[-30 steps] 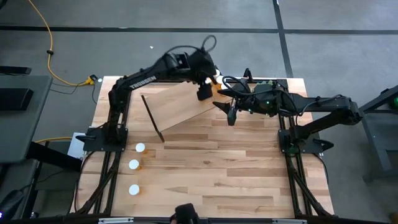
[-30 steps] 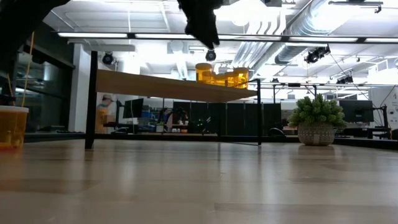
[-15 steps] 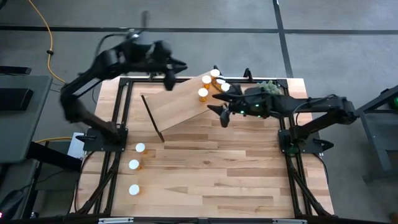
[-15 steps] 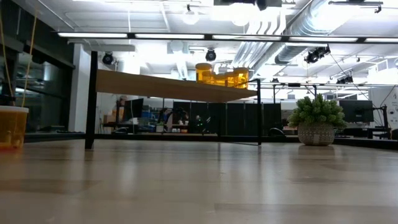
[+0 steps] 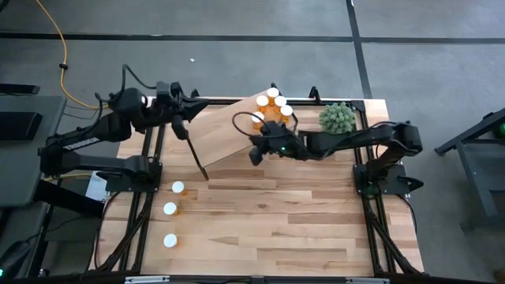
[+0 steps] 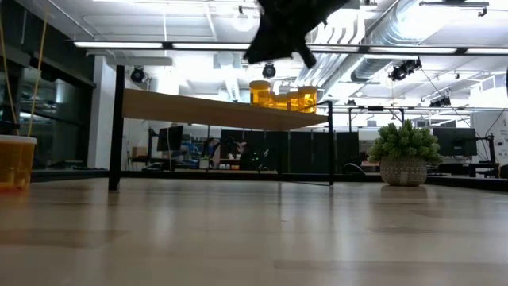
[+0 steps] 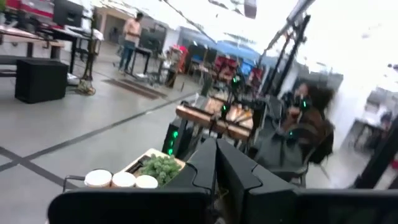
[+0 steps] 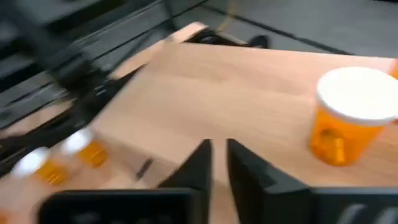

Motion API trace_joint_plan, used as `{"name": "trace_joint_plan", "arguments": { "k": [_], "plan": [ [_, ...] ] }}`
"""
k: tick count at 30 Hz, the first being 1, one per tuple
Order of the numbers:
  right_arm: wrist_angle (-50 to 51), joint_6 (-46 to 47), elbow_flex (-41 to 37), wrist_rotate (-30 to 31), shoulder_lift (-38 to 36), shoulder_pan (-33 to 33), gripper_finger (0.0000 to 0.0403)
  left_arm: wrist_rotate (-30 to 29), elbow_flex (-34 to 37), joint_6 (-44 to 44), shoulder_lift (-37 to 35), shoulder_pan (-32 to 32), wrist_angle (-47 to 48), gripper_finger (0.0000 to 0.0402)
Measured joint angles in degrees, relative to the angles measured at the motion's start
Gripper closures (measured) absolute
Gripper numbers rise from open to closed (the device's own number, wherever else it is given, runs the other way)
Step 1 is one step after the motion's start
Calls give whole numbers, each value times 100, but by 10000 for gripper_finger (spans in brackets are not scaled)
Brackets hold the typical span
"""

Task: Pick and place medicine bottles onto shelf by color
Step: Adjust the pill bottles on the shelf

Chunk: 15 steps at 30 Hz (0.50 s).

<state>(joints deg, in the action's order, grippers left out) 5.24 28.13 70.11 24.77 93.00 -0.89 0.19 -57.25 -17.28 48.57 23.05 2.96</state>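
Medicine bottles (image 5: 271, 106) on shelf (image 5: 229, 130); right hand (image 5: 255, 153) nearly closed, empty; left hand (image 5: 180, 126) clenched, empty.

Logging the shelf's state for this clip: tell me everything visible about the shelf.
The shelf is a rectangular light-wood plank raised on thin black legs, standing skewed to the tabletop's edges toward the table's far side. Orange, white-capped medicine bottles cluster at its far right corner; the rest of its top is bare. The right gripper hovers at its near right edge, touching nothing.

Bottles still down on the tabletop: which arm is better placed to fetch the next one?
Left, probably. The three loose bottles stand on its side, and the left claw is empty there. The right claw hangs over the shelf.
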Motion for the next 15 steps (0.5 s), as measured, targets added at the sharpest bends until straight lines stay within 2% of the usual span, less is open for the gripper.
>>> {"name": "trace_joint_plan", "arguments": {
  "k": [1, 4, 6, 12, 15],
  "plan": [
    [-110, 22, 0, 180, 107, -53, 385, -49, 111, -45, -97, -14, -29, 400],
    [-372, 357, 0, 657, 350, -209, 378, -149, 280, -59, -256, -18, -19, 400],
    [-430, 379, 0, 805, 451, -311, 391, -172, 310, -57, -286, -18, -6, 401],
    [-447, 388, 0, 212, 605, -598, 400, -195, 310, 119, -288, -18, 9, 401],
    [-455, 272, 0, 343, 605, -657, 400, -195, 310, 157, -288, -18, 15, 401]
  ]
}}
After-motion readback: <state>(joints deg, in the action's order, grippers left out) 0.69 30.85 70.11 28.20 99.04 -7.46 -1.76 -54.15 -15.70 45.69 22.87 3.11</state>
